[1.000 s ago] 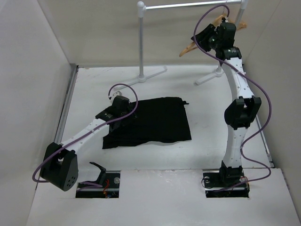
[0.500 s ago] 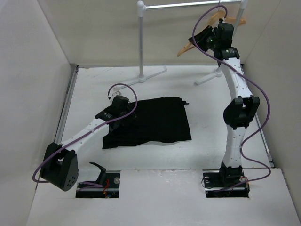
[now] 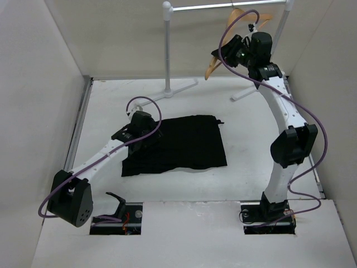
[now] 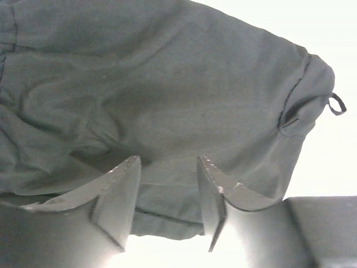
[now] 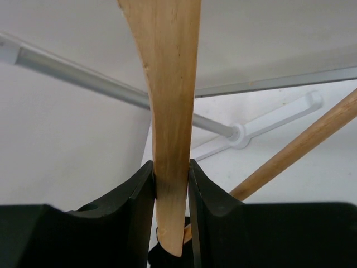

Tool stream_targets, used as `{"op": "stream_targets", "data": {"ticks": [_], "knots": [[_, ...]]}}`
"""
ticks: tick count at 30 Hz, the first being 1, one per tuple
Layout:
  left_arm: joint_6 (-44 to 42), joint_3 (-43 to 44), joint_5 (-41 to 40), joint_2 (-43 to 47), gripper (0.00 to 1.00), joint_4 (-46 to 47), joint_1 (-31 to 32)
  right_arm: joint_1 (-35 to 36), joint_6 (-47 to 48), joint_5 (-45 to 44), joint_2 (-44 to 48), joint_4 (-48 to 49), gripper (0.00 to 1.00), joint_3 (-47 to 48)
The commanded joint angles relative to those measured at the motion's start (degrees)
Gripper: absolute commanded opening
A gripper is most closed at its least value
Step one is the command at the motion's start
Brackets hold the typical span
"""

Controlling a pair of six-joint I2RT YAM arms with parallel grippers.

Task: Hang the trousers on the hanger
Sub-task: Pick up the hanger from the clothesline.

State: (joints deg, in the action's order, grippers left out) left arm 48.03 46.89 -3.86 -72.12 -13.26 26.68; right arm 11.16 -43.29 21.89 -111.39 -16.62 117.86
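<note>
**Hanger gripped up by the rail, trousers flat on the tabletop**

Up at the far right, the right fingers (image 5: pixel 134 206) are clenched on one wooden arm of the hanger (image 5: pixel 170 84). They hold it tilted close by the grey rail stand (image 3: pixel 223 6), presumably so it can come down to the garment. The trousers (image 3: pixel 187 146) lie folded flat in the middle of the tabletop (image 3: pixel 184 190). The left fingers (image 4: pixel 120 190) stand parted over the cloth's left edge, pinching nothing. I'd guess they are poised to lift it toward the crossbar.
</note>
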Motion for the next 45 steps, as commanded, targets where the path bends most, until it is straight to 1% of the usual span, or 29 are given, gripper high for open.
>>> {"op": "stream_targets", "data": {"ticks": [1, 6, 10, 12, 17, 20, 24, 29, 33, 37, 40, 45], "knots": [[0.05, 3.73, -0.01, 2.51, 0.45, -0.01, 0.44, 0.22, 1.80, 2.01, 6.26, 9.84, 0.20, -5.08], [-0.22, 5.92, 0.60, 2.25, 0.52, -0.19, 0.52, 0.22, 1.54, 2.28, 12.15, 13.97, 0.19, -14.92], [-0.22, 7.68, 1.39, 1.02, 0.53, -0.19, 1.14, 0.22, 0.32, 3.24, 17.51, 20.82, 0.18, -23.80], [-0.22, 8.47, 1.48, 0.49, 0.53, -0.19, 1.58, 0.13, -0.48, 3.51, 19.54, 23.37, 0.17, -26.79], [-0.31, 11.46, 1.48, -0.83, 0.53, -0.19, 2.81, 0.13, -1.62, 7.02, 23.32, 28.92, 0.15, -31.64], [-0.39, 13.48, 1.75, -1.97, 0.54, -0.19, 3.33, 0.05, -1.97, 9.48, 23.94, 30.51, 0.14, -32.08], [-0.39, 17.43, 2.10, -2.85, 0.55, -0.28, 3.60, -0.48, -2.50, 9.14, 26.22, 29.81, 0.14, -34.09], [-1.62, 29.02, 3.94, -6.27, 0.57, -2.03, 5.35, -0.13, -2.24, 8.96, 31.93, 27.09, 0.14, -44.10], [-4.43, 38.78, 3.69, -10.66, 0.60, -4.05, 9.65, 1.89, -0.58, 7.47, 37.99, 21.30, 0.13, -54.38], [-6.54, 45.55, 3.16, -16.29, 0.61, -4.41, 14.66, 4.17, 2.41, 3.96, 45.55, 14.79, 0.13, -64.14], [-6.81, 49.51, 3.15, -20.42, 0.63, -4.06, 17.83, 4.88, 3.21, 2.90, 50.82, 11.79, 0.12, -70.38], [-8.04, 53.47, 2.80, -26.57, 0.63, -4.76, 21.35, 6.11, 2.51, 2.46, 57.51, 10.82, 0.12, -77.51]]}}
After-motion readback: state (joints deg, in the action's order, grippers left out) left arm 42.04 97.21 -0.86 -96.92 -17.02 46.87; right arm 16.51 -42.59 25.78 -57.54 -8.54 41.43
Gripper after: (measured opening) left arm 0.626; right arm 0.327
